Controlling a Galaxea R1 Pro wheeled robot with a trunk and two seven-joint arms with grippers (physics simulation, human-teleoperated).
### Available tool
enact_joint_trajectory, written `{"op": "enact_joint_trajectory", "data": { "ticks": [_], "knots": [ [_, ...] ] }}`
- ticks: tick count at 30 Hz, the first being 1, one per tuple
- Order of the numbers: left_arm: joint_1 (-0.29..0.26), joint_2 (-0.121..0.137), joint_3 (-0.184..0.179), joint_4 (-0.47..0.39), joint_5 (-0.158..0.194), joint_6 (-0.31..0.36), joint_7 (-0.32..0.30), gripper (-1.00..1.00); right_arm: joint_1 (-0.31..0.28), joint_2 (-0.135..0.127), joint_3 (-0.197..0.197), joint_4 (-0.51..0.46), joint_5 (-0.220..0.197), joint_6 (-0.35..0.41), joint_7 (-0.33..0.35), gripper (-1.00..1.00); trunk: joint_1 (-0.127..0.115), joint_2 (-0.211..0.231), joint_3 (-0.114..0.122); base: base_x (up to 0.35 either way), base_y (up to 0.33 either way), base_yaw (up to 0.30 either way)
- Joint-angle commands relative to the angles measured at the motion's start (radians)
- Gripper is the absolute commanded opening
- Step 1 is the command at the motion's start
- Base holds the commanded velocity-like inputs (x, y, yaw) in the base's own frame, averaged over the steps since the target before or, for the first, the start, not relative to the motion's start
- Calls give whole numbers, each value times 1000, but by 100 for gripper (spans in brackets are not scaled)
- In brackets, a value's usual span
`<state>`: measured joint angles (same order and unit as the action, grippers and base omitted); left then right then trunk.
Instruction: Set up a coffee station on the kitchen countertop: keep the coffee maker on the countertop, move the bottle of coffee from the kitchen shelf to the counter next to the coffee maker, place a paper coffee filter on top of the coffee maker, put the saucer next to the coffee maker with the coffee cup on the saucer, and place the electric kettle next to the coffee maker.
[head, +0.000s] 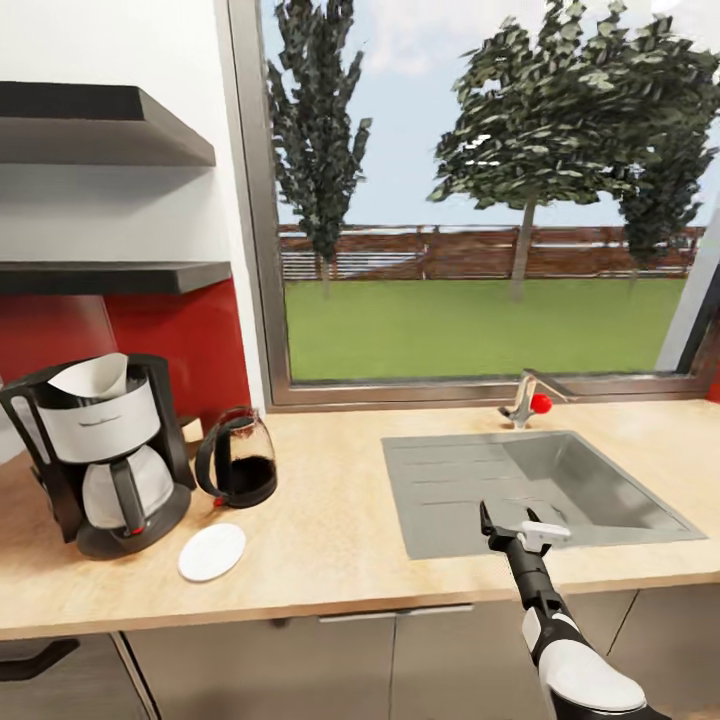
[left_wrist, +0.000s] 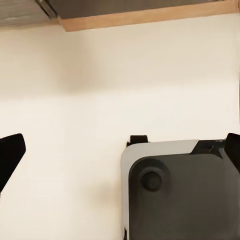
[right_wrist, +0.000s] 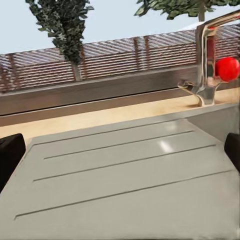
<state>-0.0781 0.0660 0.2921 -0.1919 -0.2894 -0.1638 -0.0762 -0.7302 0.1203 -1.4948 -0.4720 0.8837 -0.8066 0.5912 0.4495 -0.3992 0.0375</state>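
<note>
Head view, left to right. Coffee maker stands at the far left of the countertop, upright, with a white paper filter sitting in its top. Glass carafe in its bay looks empty, though the render is too soft to be sure. Electric kettle stands just beside it on the right, handle toward the machine; dark at the bottom, contents unclear. Saucer lies flat in front, between the two and near the counter edge, with nothing on it. Two dark shelves on the wall above; no bottle or cup visible on them from this angle.

Sink sits to the right, basin empty, tap with a red knob behind it.

Your right gripper hovers over the sink's front edge, fingers spread wide, nothing held. Saucer lies well to its left. Left gripper: wrist view shows both finger tips far apart, empty, facing the pale floor.

Judgement: the cup and the bottle of coffee remain to be fetched; you must locate them first.
</note>
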Motion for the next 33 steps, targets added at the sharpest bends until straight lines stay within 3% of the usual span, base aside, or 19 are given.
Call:
{"op": "enact_joint_trajectory", "data": {
  "ticks": [1, 33],
  "knots": [
    [0, 0, 9, 0, -8, -3, -5, 100, -2, 1, -9, -2, 3, -2, 9, 100, 0, -1, 0, 0, 0, -283],
    [1, 0, 7, 3, -7, -3, -5, 100, -2, 1, -9, -2, 3, -1, 9, 100, 0, -1, 9, 0, 0, -294]
  ]
}}
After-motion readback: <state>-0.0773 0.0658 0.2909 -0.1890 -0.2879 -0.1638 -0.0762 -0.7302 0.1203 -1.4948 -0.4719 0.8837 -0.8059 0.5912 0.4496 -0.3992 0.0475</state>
